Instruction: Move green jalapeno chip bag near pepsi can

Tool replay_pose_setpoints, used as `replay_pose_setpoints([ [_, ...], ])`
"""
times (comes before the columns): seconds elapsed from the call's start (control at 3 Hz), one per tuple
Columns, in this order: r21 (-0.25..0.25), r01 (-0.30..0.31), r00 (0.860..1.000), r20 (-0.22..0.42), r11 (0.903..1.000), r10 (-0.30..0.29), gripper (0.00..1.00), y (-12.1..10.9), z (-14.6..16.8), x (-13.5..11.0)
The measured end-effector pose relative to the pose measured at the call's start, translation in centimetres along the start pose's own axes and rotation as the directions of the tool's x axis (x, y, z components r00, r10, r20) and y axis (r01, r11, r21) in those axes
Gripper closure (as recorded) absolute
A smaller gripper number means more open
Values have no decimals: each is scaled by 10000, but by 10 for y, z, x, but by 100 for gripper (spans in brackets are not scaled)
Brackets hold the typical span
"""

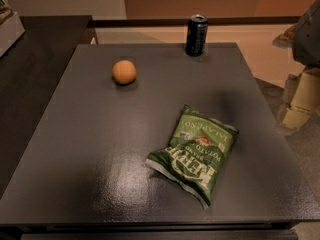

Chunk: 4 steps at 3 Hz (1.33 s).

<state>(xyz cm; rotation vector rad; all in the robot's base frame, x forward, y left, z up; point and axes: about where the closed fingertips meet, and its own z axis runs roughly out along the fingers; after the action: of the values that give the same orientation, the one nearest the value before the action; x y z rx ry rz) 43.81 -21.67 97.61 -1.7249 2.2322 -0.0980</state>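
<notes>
The green jalapeno chip bag (196, 153) lies flat on the dark table (100, 149), right of centre and toward the front edge, with its white lettering upside down to me. The pepsi can (196, 35) stands upright at the table's far edge, well behind the bag. My gripper (299, 100) shows as pale blocky parts at the right edge of the view, beyond the table's right side, right of and slightly behind the bag. It holds nothing that I can see.
A round orange fruit (124, 72) sits on the far left part of the table. A second dark surface (35, 59) adjoins on the left. Tan floor and a wall lie behind the table.
</notes>
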Motion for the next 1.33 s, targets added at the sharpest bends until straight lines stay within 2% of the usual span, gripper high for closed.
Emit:
replay_pose_setpoints([
  [0.33, -41, 81, 9999, 131, 10000, -80, 0, 0, 1, -2],
  [0.67, -416, 428, 9976, 567, 9982, -404, 0, 3, 11, -8],
  [1.0, -883, 957, 9902, 1105, 9915, -858, 0, 10, 31, -17],
  [1.33, -1381, 1569, 9795, 1482, 9779, -1363, 0, 23, 54, -25],
])
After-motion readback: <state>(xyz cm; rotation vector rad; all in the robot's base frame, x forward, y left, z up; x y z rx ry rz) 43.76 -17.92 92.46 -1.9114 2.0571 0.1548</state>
